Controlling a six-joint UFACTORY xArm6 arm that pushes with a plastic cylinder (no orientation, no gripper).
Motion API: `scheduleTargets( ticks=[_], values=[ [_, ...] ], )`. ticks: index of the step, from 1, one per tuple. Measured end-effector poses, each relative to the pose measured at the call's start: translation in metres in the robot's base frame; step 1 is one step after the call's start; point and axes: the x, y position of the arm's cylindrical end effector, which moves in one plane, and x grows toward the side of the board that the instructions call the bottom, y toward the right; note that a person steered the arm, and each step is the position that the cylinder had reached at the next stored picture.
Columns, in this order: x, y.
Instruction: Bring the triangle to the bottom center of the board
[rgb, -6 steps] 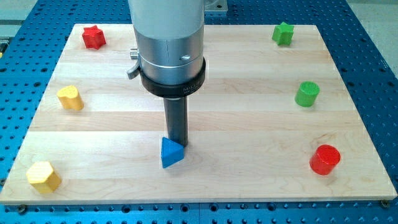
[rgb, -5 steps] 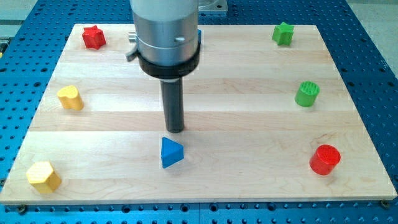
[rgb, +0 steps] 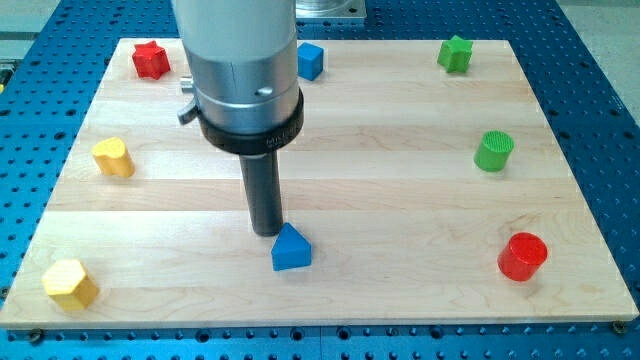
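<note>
The blue triangle (rgb: 291, 248) lies on the wooden board (rgb: 400, 200), a little left of centre and near the view's bottom edge. My tip (rgb: 266, 232) stands just to the triangle's upper left, touching or nearly touching its left side. The rod rises from there into the large grey arm body above.
A blue cube (rgb: 310, 60) sits at the top centre. A red star (rgb: 151, 59) is top left, a green star (rgb: 455, 53) top right. A green cylinder (rgb: 493, 150) and red cylinder (rgb: 522, 256) are on the right. Two yellow blocks, one (rgb: 113, 157) and another (rgb: 70, 283), are on the left.
My tip moved from the triangle's upper right round to its upper left. The triangle shifted slightly right and turned. The arm body moved left, uncovering the blue cube.
</note>
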Motion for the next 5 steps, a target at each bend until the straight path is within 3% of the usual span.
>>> scheduleTargets(
  ticks=[4, 5],
  values=[
    [0.068, 0.009],
    [0.038, 0.007]
  ],
)
